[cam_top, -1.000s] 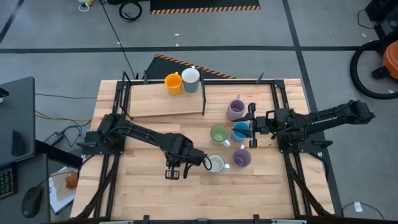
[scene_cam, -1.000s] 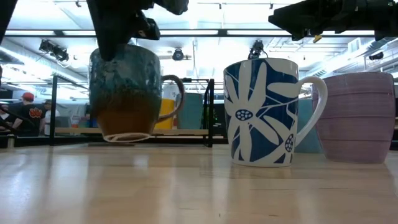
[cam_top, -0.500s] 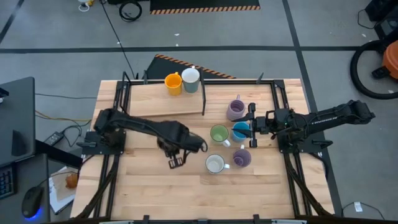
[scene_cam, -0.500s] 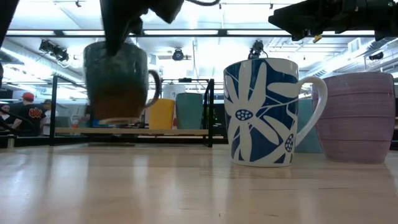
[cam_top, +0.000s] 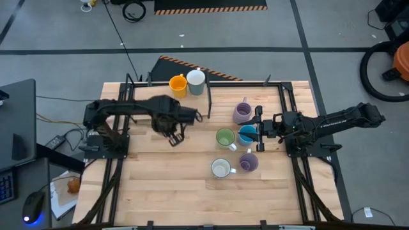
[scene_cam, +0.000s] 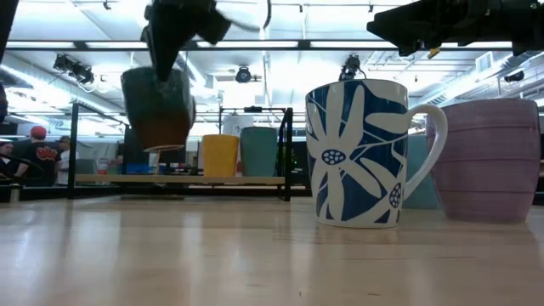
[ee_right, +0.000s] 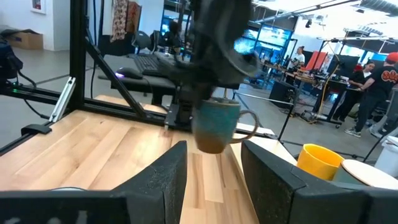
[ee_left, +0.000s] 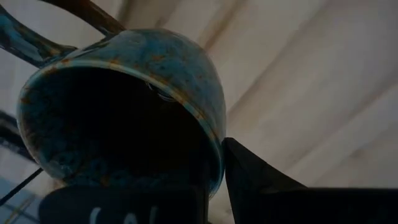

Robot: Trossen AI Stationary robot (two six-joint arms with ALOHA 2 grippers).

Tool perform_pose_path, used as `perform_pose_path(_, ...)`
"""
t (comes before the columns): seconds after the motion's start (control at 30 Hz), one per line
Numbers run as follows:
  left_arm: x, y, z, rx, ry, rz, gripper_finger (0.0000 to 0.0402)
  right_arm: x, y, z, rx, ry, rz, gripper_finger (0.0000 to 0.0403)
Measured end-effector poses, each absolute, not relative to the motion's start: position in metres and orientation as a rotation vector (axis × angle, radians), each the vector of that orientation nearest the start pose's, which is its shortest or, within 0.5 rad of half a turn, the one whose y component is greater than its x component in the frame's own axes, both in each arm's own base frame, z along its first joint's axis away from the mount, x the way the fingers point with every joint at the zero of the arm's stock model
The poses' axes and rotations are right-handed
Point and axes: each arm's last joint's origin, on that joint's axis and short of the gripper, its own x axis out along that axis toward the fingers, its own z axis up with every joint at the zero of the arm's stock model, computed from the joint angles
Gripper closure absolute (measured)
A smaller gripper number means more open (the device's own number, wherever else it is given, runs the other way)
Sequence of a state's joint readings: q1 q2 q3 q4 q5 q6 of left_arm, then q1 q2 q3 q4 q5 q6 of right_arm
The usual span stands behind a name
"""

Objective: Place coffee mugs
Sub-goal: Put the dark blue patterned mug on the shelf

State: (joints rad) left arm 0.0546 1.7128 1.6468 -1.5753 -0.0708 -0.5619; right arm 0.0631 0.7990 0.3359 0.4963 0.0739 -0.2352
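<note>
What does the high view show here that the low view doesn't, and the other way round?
Only the high view: the green mug and the blue mug on the table.

Only the low view: the white mug's blue flower pattern, and that the dark mug hangs clear above the table.

Both: the left gripper carrying the dark mug, the orange mug on the raised board, and a lavender mug.
</note>
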Motion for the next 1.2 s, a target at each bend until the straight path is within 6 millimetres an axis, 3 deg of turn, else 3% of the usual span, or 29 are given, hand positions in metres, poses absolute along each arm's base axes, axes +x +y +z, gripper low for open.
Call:
perform_pose_path(0.3,0.283,0.091,0.307,-0.47,1.588,0.605,0.0365,0.178,0.009,0.24,-0.224,-0.034,-0.005,0.0245)
perform_pose_path(0.7,0.242,0.187,0.305,-0.584,1.505,0.727,0.0365,0.178,0.01,0.239,-0.185,-0.021,0.011,0.0245)
perform_pose_path(0.93,0.221,0.22,0.305,-0.628,1.433,0.794,0.0365,0.178,0.01,0.238,-0.178,-0.015,0.012,0.0245)
perform_pose_path(1.2,0.216,0.242,0.306,-0.595,1.312,0.815,0.0365,0.178,0.01,0.238,-0.177,-0.015,0.012,0.0245)
